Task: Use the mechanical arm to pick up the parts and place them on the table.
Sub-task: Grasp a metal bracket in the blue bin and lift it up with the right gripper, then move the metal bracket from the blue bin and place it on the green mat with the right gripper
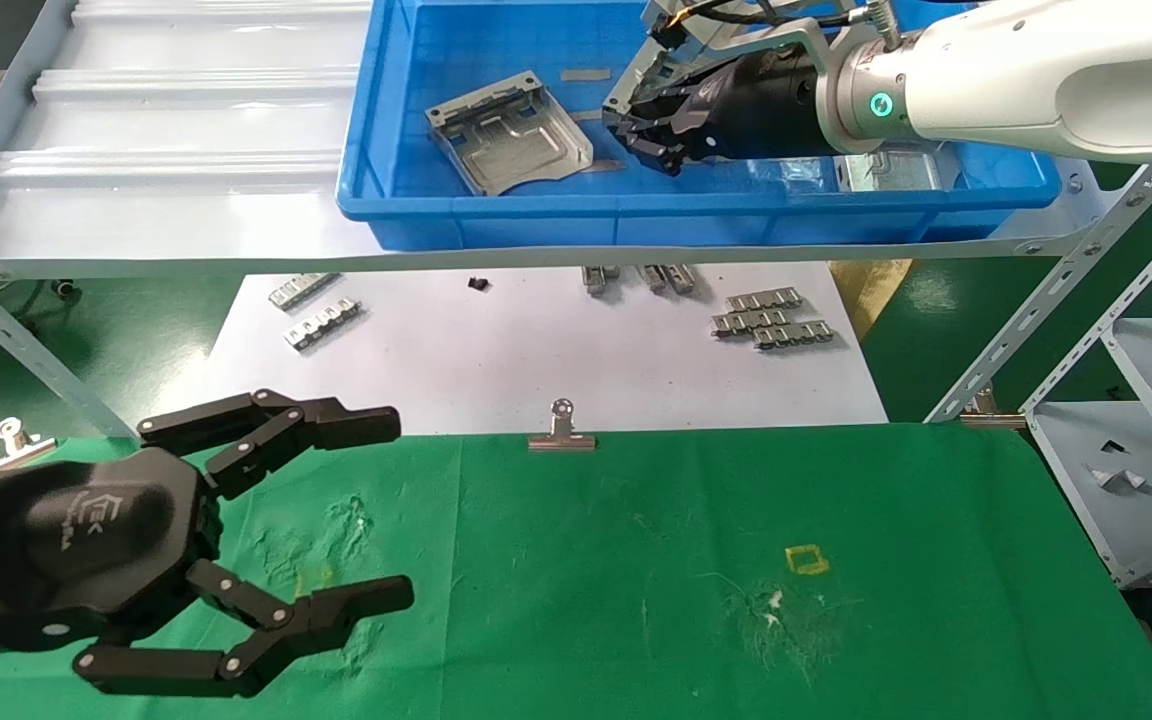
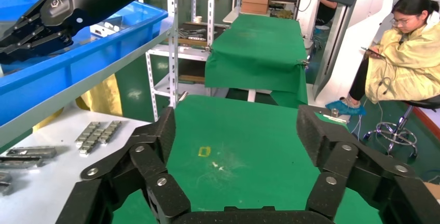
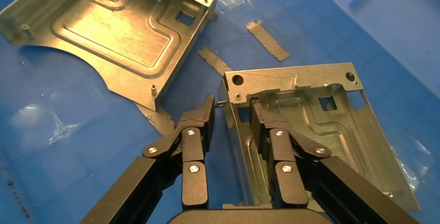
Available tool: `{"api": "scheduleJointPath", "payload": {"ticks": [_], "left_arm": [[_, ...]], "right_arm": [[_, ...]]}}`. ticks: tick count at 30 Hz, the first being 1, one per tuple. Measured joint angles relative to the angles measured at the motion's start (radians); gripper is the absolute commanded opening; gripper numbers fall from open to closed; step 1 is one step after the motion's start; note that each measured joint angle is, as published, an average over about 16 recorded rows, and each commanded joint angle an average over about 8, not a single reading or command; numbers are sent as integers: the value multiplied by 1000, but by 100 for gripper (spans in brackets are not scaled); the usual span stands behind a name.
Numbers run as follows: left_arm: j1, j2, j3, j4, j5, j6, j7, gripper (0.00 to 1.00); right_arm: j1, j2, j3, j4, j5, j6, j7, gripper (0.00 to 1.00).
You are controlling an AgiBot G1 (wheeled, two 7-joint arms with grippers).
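Observation:
My right gripper [image 1: 651, 125] reaches into the blue bin [image 1: 636, 215] on the shelf. In the right wrist view its fingers [image 3: 232, 107] stand open astride the folded edge of a grey sheet-metal part [image 3: 321, 120]. One finger is inside the plate and the other outside, with a gap left to the edge. A second part [image 3: 114, 32] lies beside it, also visible in the head view [image 1: 508, 132]. A third part [image 1: 891, 168] lies under the right wrist. My left gripper [image 1: 391, 510] hangs open and empty over the green table [image 1: 636, 560].
Strips of tape [image 3: 267, 40] lie on the bin floor. Below the pale shelf [image 1: 186, 120], a white sheet [image 1: 536, 350] carries ridged metal strips [image 1: 771, 318]. A binder clip [image 1: 562, 430] holds the cloth's far edge. A metal rack [image 1: 1116, 420] stands at the right.

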Motion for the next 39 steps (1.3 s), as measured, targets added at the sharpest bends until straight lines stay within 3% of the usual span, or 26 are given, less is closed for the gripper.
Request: {"api": "scheduleJointPath", "payload": {"ticks": [13, 28, 39], "left_arm": [[0, 0, 0, 0, 0, 0, 0, 100], [0, 0, 0, 0, 0, 0, 0, 100], [0, 0, 0, 0, 0, 0, 0, 100]], "right_arm": [[-7, 1, -13, 21, 40, 40, -5, 0], [12, 2, 0, 38, 134, 53, -87, 0], [84, 17, -4, 14, 173, -27, -185, 0]]}}
